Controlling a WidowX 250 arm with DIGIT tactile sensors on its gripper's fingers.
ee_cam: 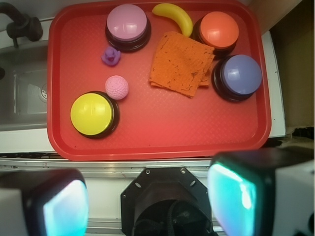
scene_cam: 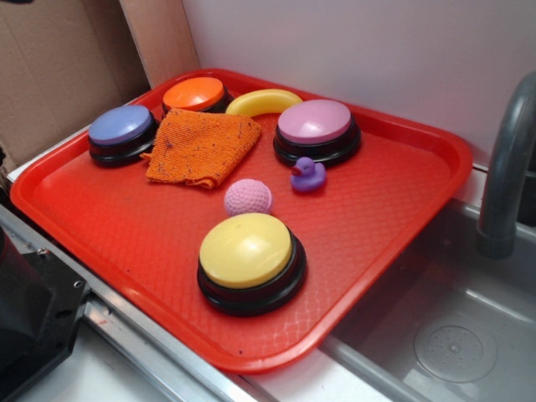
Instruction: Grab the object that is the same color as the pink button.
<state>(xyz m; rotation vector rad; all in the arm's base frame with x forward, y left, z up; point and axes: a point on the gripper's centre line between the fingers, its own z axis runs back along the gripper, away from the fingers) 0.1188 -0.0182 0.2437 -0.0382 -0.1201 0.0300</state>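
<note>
Exterior: dimpled pink ball [scene_cam: 248,197]; smooth domed pink button [scene_cam: 316,123].

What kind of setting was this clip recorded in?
Probably a toy kitchen set up as a lab bench: a grey sink basin with a faucet, a red tray of dome buttons and toys beside it, and cardboard propped behind.

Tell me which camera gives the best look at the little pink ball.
The exterior view: the pink ball sits near and large, its dimples clear, behind the yellow button. The wrist view shows it from above, whole but smaller.
</note>
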